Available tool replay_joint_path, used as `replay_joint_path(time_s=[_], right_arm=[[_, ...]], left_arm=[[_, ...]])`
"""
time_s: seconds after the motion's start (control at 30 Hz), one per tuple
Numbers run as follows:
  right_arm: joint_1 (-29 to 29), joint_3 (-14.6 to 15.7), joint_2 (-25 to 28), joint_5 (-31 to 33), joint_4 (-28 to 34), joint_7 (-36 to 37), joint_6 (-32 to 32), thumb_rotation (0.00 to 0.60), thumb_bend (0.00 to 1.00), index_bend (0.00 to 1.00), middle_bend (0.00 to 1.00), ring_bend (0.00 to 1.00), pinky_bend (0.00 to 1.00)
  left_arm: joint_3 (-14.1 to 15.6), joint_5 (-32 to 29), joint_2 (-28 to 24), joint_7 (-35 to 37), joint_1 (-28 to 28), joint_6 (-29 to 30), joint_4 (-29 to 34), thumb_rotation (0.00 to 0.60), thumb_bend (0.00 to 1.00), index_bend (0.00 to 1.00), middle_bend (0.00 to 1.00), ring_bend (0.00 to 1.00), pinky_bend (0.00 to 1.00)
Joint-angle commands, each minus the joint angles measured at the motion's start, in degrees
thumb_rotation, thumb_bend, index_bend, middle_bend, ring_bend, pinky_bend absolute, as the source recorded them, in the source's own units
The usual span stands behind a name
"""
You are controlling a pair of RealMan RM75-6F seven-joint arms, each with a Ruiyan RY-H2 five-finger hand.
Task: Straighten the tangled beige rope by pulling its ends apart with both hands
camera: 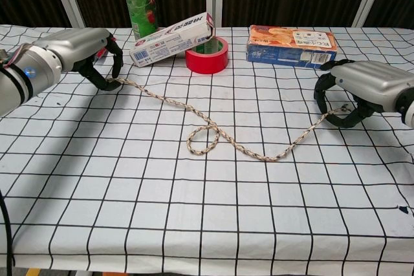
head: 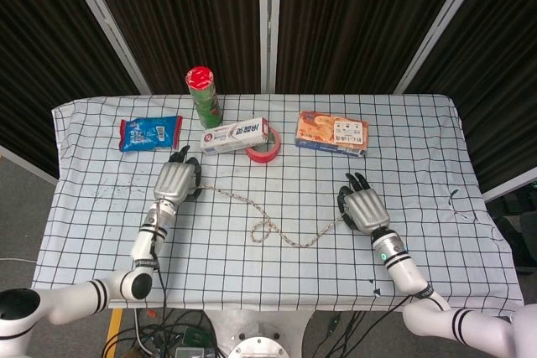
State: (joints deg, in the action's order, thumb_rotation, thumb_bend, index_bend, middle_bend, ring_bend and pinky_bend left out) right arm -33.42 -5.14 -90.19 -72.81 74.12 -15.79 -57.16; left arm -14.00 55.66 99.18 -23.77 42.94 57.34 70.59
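The pulling-apart step was in hand. The beige rope [camera: 220, 135] lay on the bench [camera: 194, 224] in front of the red tape roll [camera: 207, 55], one small loop at its middle. The left robot hand [camera: 81, 53] clenched one end, left of the tape; the right robot hand [camera: 362, 88] apparently grasped the other, though its fingers hid the contact. Next, a wider spread was needed to draw out the loop. A checked cloth covered the bench; dark panels stood behind.

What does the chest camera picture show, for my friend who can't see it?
Two robot hands pull a beige rope across a checkered tablecloth: the left hand grips one end, the right hand the other. A small loop remains near the rope's middle. Behind sit a red tape roll, a toothpaste box and a snack box.
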Motion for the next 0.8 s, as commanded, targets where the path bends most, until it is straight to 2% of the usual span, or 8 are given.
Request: replay_joint_path(time_s=[0.03, 0.8], right_arm=[[1.1, 0.5, 1.0, -0.3, 0.8, 0.2, -1.3, 0.600, 0.35, 0.65, 0.31, 0.00, 0.00], [7.4, 1.8, 6.9, 0.3, 4.1, -0.1, -6.6, 0.600, 0.36, 0.66, 0.32, 0.00, 0.00]], left_arm=[[0.1, 0.1, -0.3, 0.2, -0.2, 0.0, 0.2, 0.600, 0.28, 0.63, 0.31, 0.04, 0.17], [1.2, 0.5, -5.3, 2.4, -3.7, 1.6, 2.5, 0.600, 0.28, 0.63, 0.31, 0.04, 0.17]])
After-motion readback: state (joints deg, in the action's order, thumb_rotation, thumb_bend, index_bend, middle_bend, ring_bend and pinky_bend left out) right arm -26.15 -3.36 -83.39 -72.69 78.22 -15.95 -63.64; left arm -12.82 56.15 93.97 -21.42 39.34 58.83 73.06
